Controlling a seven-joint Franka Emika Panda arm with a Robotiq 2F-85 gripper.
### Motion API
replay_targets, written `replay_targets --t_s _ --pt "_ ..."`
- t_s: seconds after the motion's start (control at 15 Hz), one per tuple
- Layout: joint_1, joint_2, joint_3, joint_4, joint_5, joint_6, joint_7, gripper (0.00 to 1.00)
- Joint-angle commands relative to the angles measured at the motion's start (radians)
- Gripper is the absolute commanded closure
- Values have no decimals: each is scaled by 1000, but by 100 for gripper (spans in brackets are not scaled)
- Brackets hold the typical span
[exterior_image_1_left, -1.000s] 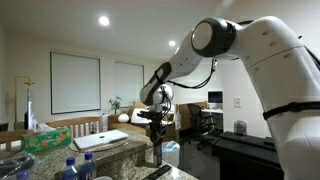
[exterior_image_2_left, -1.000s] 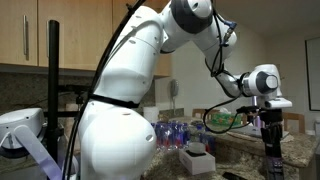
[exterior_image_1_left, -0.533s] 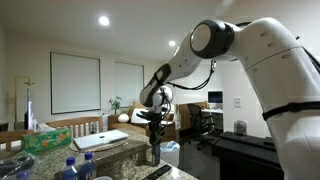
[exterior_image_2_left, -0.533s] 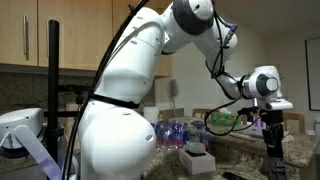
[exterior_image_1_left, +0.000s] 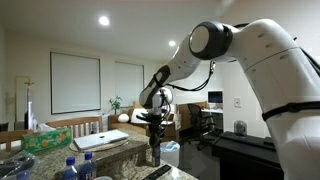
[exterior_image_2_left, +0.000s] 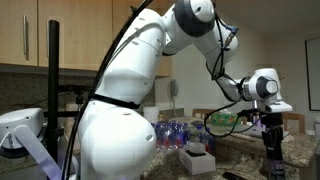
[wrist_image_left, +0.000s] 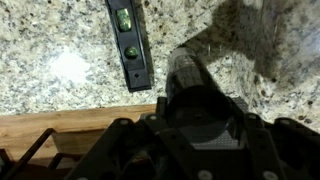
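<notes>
The gripper (exterior_image_1_left: 153, 128) hangs straight down over the counter with its jaws drawn in to about half their width around a dark cylinder (wrist_image_left: 188, 78), an upright, slender thing that also shows below the fingers in both exterior views (exterior_image_2_left: 272, 157). The grip looks closed on it, though the wrist view hides the contact points behind the gripper's own body. The cylinder stands vertical over the speckled granite counter (wrist_image_left: 60, 65). I cannot tell whether its base rests on the stone or is just clear of it. Just beside it, apart and not touching, a black spirit level (wrist_image_left: 128, 45) with a green vial lies flat on the granite, and a wooden strip (wrist_image_left: 60, 125) runs along the counter's near edge. Farther off are a cluster of water bottles (exterior_image_2_left: 175, 132) and a closed laptop (exterior_image_1_left: 100, 140). By my reading the step in hand is the carry or the set-down of the cylinder. The next move calls for keeping it plumb, steering clear of the level, and loosening the jaws only once the base sits flat.
</notes>
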Motion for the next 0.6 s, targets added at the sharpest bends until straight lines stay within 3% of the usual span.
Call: replay_targets --t_s 0.0,0.2,0.53 --pt "5 -5 -4 -1 22 16 11 18" --pt "5 -11 -4 -2 25 18 12 2" --pt "10 -108 24 -48 61 34 -28 0"
